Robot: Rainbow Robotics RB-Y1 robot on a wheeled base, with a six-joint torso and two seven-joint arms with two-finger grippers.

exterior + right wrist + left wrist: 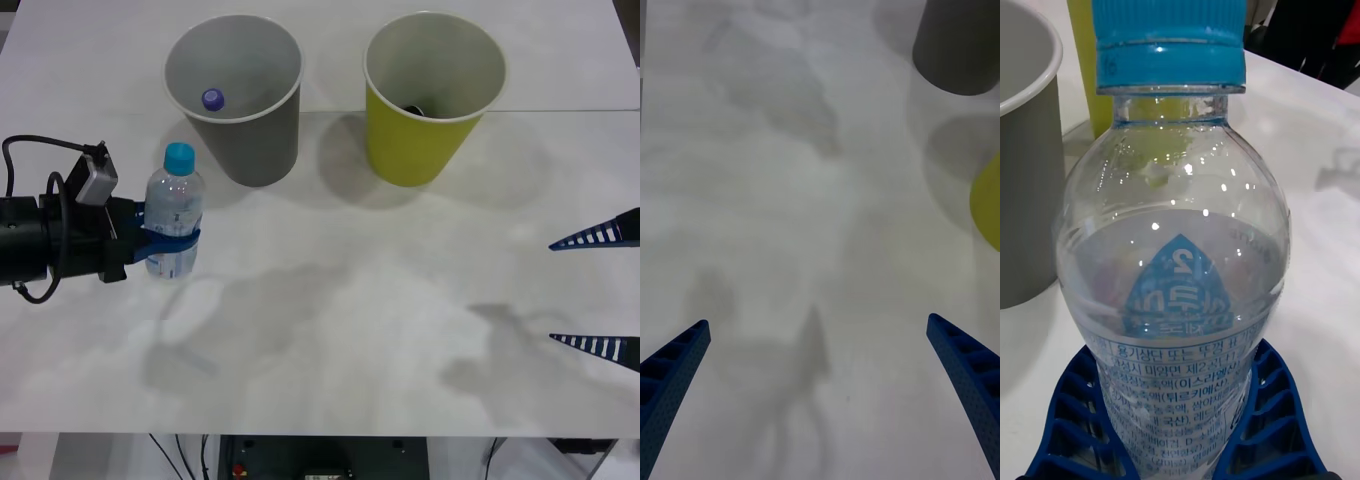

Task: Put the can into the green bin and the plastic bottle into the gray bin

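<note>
The plastic bottle (175,212) (1176,225), clear with a light-blue cap, is held upright above the white table at the left. My left gripper (172,240) (1178,360) is shut on its lower body, one blue finger on each side. The gray bin (255,150) (1022,187) stands just behind the bottle, and the green bin (410,150) (1082,45) is to its right. The can is hidden; a small dark shape (413,109) lies in the green bin's bottom. My right gripper (552,292) (817,321) is open over the table's right edge, holding nothing.
A purple-capped item (213,98) lies inside the gray bin. The right wrist view catches the gray bin (959,45) and a bit of the green bin (989,202) far ahead. A seam crosses the table (560,110) behind the bins.
</note>
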